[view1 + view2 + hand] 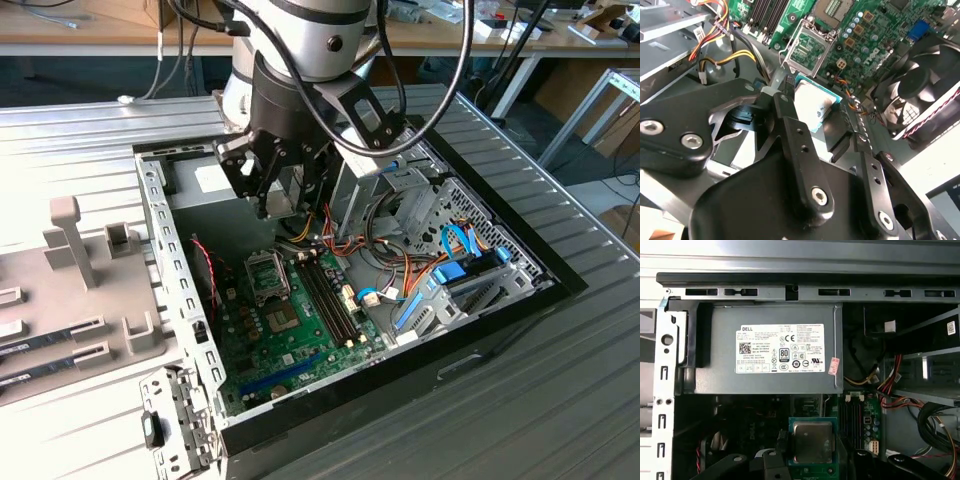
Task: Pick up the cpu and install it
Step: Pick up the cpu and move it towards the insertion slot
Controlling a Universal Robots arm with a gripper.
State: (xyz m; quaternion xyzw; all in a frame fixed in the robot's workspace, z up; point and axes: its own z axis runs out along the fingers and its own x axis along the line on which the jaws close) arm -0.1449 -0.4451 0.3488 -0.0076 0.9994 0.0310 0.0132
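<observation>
Second wrist view looks along the claw (816, 117), whose two black fingers (790, 107) are clamped on opposite edges of the cpu (812, 102). The chip sits flat between them, its dull silver top showing with a thin green rim around it. Beyond the held chip lies the green motherboard (875, 30) with its silver socket frame (809, 49); the cpu hangs apart from that frame and does not touch the board. A black fan (920, 82) sits near the board's edge. In the first wrist view the cpu (812, 441) lies between the fingertips, with the grey power supply (770, 347) beyond it inside the case. In the exterior view the claw (283, 195) hangs over the open computer case (160, 230), raised above the board at the power supply end. The socket frame (268, 277) lies below it, between the case wall and the memory slots (328, 295).
</observation>
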